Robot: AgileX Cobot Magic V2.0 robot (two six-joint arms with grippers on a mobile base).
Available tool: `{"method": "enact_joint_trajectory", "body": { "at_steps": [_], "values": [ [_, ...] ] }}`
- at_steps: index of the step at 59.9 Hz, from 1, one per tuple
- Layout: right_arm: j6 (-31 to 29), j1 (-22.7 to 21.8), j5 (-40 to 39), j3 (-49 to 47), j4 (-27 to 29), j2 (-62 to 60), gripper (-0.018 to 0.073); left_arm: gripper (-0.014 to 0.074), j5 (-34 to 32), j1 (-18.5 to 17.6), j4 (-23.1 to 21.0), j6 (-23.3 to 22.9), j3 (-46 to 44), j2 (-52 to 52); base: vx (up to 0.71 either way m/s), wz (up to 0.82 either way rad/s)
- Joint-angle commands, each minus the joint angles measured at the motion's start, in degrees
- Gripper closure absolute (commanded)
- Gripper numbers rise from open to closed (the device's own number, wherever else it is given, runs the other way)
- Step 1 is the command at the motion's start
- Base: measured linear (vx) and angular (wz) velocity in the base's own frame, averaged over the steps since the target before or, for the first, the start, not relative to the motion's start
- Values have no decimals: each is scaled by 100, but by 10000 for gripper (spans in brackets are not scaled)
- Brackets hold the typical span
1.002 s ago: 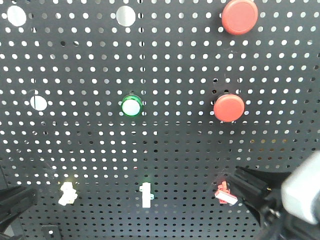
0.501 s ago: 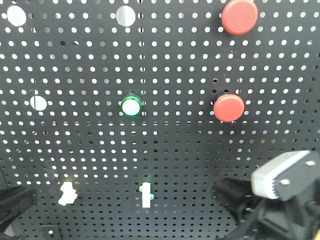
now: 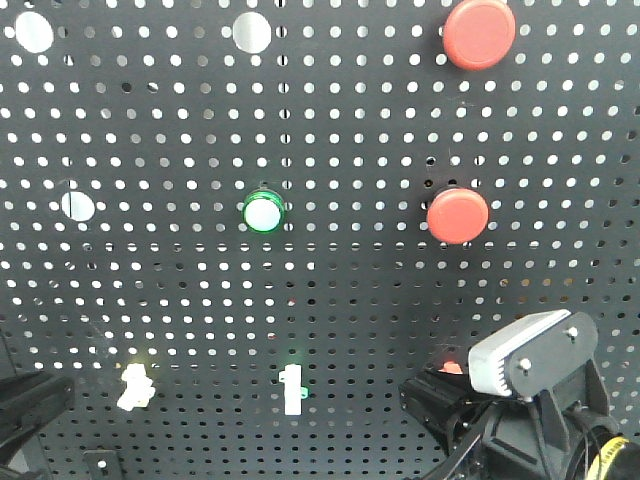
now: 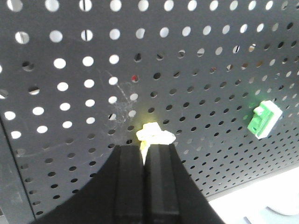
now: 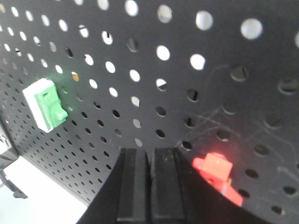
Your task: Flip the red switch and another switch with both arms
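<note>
With my black right tool (image 5: 150, 186) pressed together, I'd nudge the small red toggle switch (image 5: 216, 170), likely stiff, at its lever tip.

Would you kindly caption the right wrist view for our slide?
Shut right gripper beside the red switch, green toggle further left on the pegboard.

I see my right gripper (image 5: 150, 158) pinched together, the red switch (image 5: 216, 171) just right of it, green toggle (image 5: 46, 109) farther up-left.
</note>
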Motion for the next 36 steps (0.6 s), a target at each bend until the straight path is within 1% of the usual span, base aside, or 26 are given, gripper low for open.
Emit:
{"method": "enact_joint_trajectory", "body": {
  "at_steps": [1,9,15,22,25,30,36],
  "values": [
    [196,-47,595,-151,58,-56,566,594,-521,8,-33,-52,-189,-22,0,0],
    [331,-1,781,-151,62,-68,566,594,-521,8,-33,-52,-189,-22,0,0],
    [516,277,864,-151,57,-68,566,594,-535,8,-33,-52,-189,-22,0,0],
    [510,629,1201,-151,49,-68,566,594,-548,8,-33,-52,-189,-22,0,0],
    [510,710,1336,-151,49,-68,566,594,-554,8,-33,-52,-189,-22,0,0],
    [510,757,1435,-151,33,-68,566,594,-554,8,-33,-52,-189,-22,0,0],
    [505,757,1257,-151,-28,-129,566,594,-554,8,-33,-52,-189,-22,0,0]
  ]
}}
